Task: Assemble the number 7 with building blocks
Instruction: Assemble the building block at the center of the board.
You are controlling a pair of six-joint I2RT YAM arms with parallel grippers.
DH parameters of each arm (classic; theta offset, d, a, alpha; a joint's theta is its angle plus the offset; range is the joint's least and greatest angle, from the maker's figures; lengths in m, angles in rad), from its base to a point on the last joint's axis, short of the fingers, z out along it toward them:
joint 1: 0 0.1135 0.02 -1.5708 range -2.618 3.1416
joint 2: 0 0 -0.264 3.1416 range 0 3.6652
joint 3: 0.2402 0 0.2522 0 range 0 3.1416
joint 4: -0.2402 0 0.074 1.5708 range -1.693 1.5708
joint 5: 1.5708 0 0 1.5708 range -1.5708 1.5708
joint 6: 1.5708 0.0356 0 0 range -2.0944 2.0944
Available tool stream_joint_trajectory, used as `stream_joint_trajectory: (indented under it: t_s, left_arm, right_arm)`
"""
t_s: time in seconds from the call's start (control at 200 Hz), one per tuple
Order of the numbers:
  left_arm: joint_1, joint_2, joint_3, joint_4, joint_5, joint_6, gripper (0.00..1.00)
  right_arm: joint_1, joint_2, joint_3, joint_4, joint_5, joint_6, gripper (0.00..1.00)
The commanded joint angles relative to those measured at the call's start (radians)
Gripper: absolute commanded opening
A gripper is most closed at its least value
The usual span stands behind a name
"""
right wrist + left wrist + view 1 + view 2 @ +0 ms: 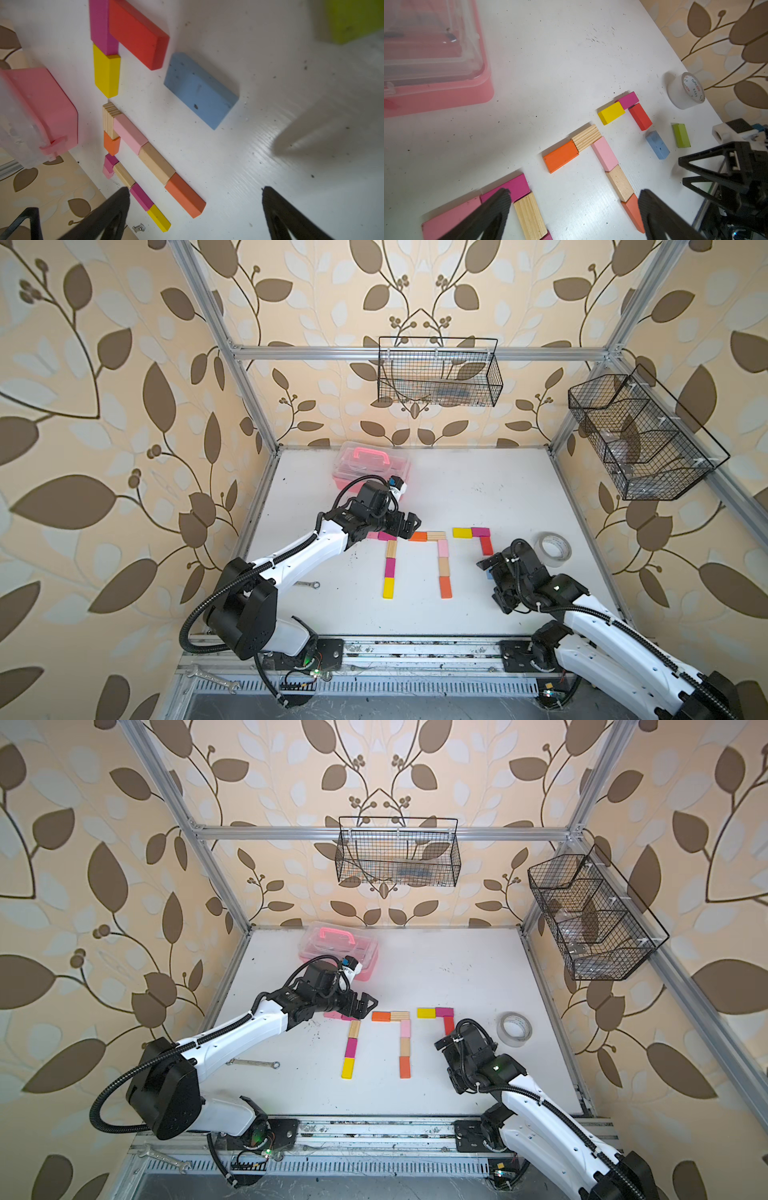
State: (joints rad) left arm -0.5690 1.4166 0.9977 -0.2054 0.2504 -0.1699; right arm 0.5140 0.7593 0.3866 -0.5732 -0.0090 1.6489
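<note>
Three figures of building blocks lie on the white table. The left number 7 has a wood, magenta and yellow stem, and my left arm covers part of its bar. The middle 7 has an orange and wood bar over a pink, wood and orange stem. On the right lie a yellow block, a magenta block and one red block. A blue block and a green block lie loose nearer me than the red one. Left gripper hovers open over the left bar. Right gripper is open and empty near the blue block.
A pink clear-lidded case stands at the back left. A roll of tape lies right of the blocks, and a small wrench lies near the left arm. Two wire baskets hang on the frame.
</note>
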Motion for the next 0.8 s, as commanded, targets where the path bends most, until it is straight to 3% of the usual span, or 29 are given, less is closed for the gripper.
stream_joint_trajectory:
  t_s: [0.0,0.43,0.795]
  left_arm:
    - [-0.002,-0.047,-0.007,0.028,0.003,-0.017,0.99]
    - [-0.003,-0.028,0.005,0.037,0.007,-0.022,0.99]
    - [-0.002,-0.022,0.012,0.029,-0.003,-0.010,0.99]
  right_arm:
    - [0.019,-0.034,-0.036,0.025,0.045,0.178,1.00]
    - [-0.022,-0.074,-0.142,0.126,0.069,0.183,0.94]
    - [-0.148,-0.038,-0.180,0.231,0.010,0.104,0.85]
